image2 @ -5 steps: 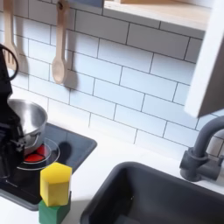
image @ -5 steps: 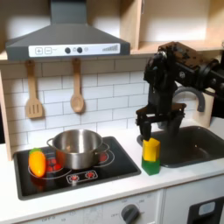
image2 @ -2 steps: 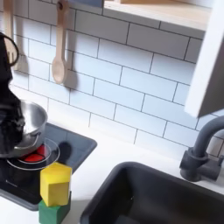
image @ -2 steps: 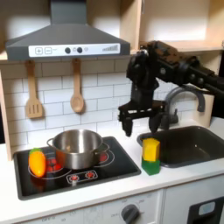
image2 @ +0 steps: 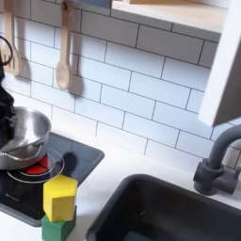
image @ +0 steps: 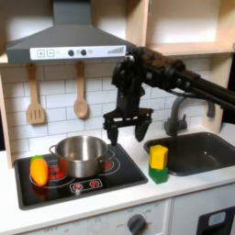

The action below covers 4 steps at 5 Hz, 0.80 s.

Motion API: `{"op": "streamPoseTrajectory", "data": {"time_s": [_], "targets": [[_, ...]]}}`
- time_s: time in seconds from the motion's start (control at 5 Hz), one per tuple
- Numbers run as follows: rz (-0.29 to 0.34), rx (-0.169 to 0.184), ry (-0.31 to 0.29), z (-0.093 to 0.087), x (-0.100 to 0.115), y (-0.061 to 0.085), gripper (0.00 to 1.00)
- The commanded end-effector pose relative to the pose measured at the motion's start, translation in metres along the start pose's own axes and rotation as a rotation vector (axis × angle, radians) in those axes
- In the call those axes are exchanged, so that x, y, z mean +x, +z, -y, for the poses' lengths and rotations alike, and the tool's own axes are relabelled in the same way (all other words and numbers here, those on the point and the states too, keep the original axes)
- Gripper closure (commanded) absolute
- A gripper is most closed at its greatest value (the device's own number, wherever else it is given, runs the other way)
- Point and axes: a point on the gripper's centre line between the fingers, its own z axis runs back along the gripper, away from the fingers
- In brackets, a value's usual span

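In the first exterior view my gripper (image: 128, 134) hangs open, fingers spread and nothing between them, to the right of a steel pot (image: 81, 154). The pot stands on a black toy stove (image: 110, 179). A yellow block stacked on a green block (image: 159, 161) stands on the counter to the gripper's lower right, apart from it. An orange vegetable (image: 39, 170) lies on the stove left of the pot. In the second exterior view the pot (image2: 24, 136) is at the left, with the yellow block (image2: 58, 198) on the green block (image2: 56, 229) in front.
A dark sink (image: 200, 152) with a grey faucet (image: 179, 110) lies at the first exterior view's right; sink (image2: 179, 212) and faucet (image2: 218, 160) appear in the second exterior view too. Wooden utensils (image: 81, 96) hang on the tiled wall under a range hood (image: 69, 41).
The arm has swung left in the first exterior view, from above the yellow block to just right of the pot. The gripper stays open; the blocks have not moved.
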Motion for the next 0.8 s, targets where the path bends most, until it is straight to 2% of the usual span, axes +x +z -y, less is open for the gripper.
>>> {"op": "streamPoseTrajectory", "data": {"time_s": [0.0, 0.6], "targets": [[-0.006, -0.003, 0.027, -0.024, 0.012, -0.014, 0.00], [-0.006, 0.001, 0.011, -0.046, 0.030, -0.030, 0.00]]}}
